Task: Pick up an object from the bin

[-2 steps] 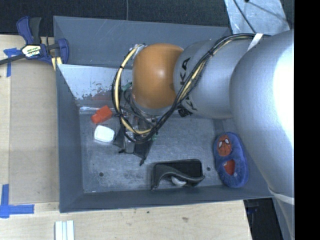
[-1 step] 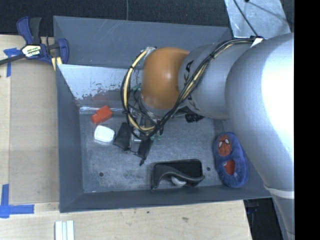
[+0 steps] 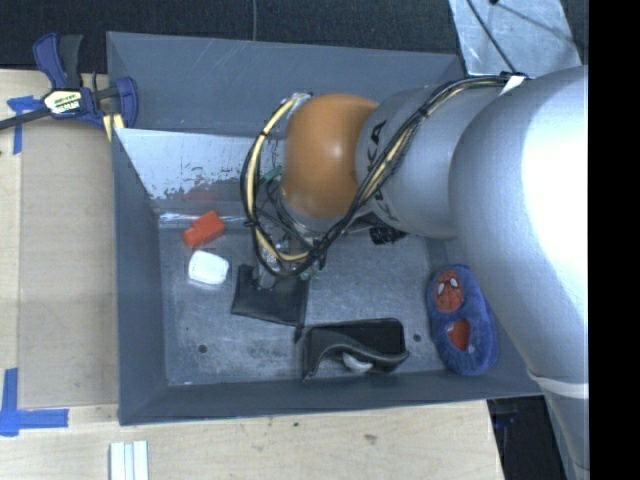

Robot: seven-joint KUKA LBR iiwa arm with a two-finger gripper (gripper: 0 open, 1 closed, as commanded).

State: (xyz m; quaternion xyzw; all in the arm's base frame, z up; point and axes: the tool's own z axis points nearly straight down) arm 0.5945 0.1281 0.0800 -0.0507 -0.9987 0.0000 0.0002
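Note:
My gripper (image 3: 270, 266) hangs below the arm's orange cover, low over the middle of the bin floor. Its tip meets the top edge of a flat black square piece (image 3: 268, 301) lying directly under it. A small white rounded block (image 3: 208, 268) sits just to the left of that piece. Above the white block, near the back wall, lies a small orange-red block (image 3: 204, 228). A black curved object with a pale underside (image 3: 356, 346) rests at the front of the bin, to the lower right of the gripper.
A blue slipper with red Spider-Man faces (image 3: 461, 320) lies against the bin's right wall, partly under the arm. The arm and its cables cover the back right of the bin. Bare floor shows at the front left.

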